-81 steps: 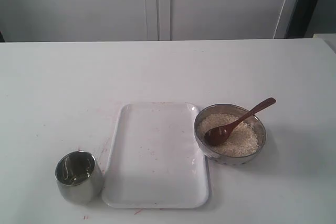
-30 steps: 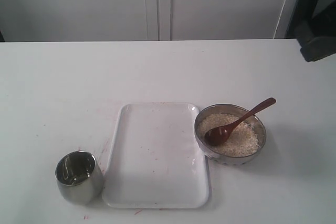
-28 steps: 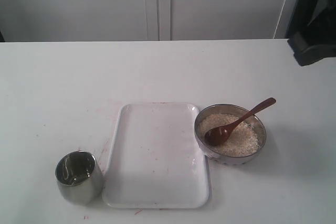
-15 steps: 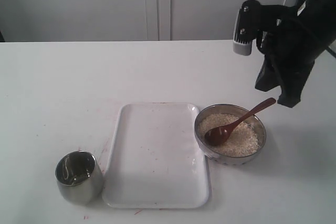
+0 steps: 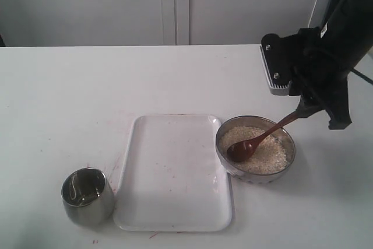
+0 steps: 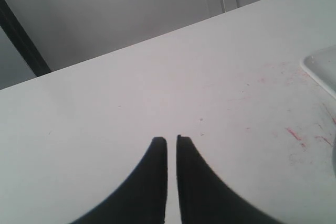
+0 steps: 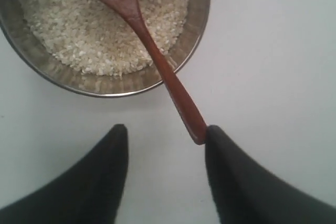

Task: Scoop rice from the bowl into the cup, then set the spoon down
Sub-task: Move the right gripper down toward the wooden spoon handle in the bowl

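Note:
The steel bowl (image 5: pixel 255 170) of off-white rice (image 5: pixel 268 157) stands right of the tray. The brown spoon (image 5: pixel 265 138) lies in it, its scoop on the rice (image 7: pixel 79 30) and its handle leaning out over the rim (image 7: pixel 195 30). My right gripper (image 5: pixel 319 114) hangs open at the handle's end. In the right wrist view the spoon (image 7: pixel 157 61) ends against one finger (image 7: pixel 220 150) of the right gripper (image 7: pixel 165 129), with bare table between the jaws. The steel cup (image 5: pixel 87 196) stands at the front left. My left gripper (image 6: pixel 169 138) is slightly open and empty, above bare table.
A white rectangular tray (image 5: pixel 175 170) lies between cup and bowl; its corner (image 6: pixel 323 69) shows in the left wrist view. Faint red marks dot the white table (image 5: pixel 87 97). A pale cabinet wall stands behind the table.
My right arm has swung in from the upper right and come down over the end of the spoon's handle. Bowl, spoon, cup and tray have not moved.

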You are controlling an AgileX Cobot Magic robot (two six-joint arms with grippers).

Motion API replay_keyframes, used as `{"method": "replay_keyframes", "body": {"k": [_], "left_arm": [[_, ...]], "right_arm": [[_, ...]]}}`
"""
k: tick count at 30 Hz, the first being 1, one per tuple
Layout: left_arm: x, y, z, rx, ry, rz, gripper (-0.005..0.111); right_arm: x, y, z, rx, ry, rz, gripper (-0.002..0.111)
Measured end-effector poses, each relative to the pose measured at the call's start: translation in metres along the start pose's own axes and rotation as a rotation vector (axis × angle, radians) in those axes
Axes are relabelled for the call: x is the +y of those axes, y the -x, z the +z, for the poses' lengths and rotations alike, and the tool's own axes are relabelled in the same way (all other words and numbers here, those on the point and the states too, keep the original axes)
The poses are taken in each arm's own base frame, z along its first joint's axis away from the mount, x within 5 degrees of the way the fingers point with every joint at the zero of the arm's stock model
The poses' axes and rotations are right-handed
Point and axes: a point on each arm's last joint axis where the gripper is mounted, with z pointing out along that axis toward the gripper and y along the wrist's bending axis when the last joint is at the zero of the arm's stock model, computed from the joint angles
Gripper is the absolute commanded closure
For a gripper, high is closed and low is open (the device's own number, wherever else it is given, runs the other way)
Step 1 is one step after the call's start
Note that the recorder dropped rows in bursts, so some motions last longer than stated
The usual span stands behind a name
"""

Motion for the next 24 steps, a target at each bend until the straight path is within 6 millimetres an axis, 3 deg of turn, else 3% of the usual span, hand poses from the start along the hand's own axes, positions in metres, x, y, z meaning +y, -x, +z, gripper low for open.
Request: {"method": "replay_keyframes", "body": {"k": [12, 24], "left_arm": [[0.0, 0.0, 0.0, 0.0, 0.0, 0.0, 0.092], [0.0, 0.0, 0.0, 0.0, 0.0, 0.0, 0.092]], "right_arm": [[-0.003, -0.004, 0.027, 0.069, 0.063, -0.148, 0.051], [-0.015, -0.011, 0.071, 0.156, 0.044, -0.241, 0.051]]}}
